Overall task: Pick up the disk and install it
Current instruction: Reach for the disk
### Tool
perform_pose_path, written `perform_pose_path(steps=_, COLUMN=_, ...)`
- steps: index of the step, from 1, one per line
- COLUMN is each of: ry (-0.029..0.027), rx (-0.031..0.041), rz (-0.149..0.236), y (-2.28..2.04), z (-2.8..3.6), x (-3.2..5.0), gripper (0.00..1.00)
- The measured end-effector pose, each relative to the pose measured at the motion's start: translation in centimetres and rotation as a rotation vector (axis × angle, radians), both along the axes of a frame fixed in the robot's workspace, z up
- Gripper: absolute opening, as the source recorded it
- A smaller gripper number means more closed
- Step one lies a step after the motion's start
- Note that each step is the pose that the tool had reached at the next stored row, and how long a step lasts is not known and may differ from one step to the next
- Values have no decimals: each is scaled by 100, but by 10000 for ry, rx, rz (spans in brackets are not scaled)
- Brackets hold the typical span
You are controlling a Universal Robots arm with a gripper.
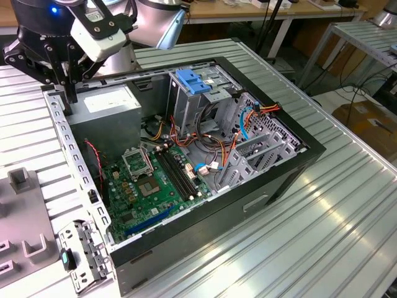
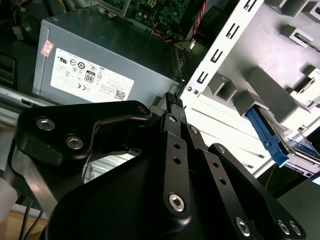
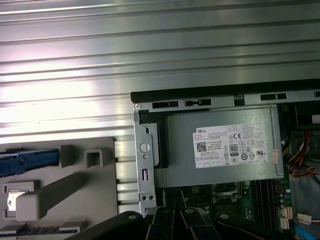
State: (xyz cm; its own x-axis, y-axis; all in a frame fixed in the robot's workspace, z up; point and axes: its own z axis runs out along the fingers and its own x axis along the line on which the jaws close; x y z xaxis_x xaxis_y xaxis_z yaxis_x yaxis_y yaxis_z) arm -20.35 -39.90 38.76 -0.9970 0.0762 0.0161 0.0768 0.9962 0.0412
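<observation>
Claw (image 1: 69,93), closed and empty at eleven o'clock in the exterior view, is best opened and squared to the disk (image 2: 268,134) before descent

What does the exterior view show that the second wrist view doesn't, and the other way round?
Exterior view alone: the blue latch atop the drive cage, and the orange cables in front of it and to its right.
Second wrist view alone: the disk, blue-railed, resting in the grey fixture outside the case.
Shared: the end effector at the case's corner beside the labelled power supply, part of the green motherboard, and the fixture itself.
</observation>
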Motion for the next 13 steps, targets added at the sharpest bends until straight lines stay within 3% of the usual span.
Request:
perform_pose_path(steps=6, ry=0, rx=1, rz=0, y=36, z=-4, x=-102, gripper=11)
perform_pose_path(steps=13, ry=0, rx=1, rz=0, y=130, z=-6, x=-216, gripper=11)
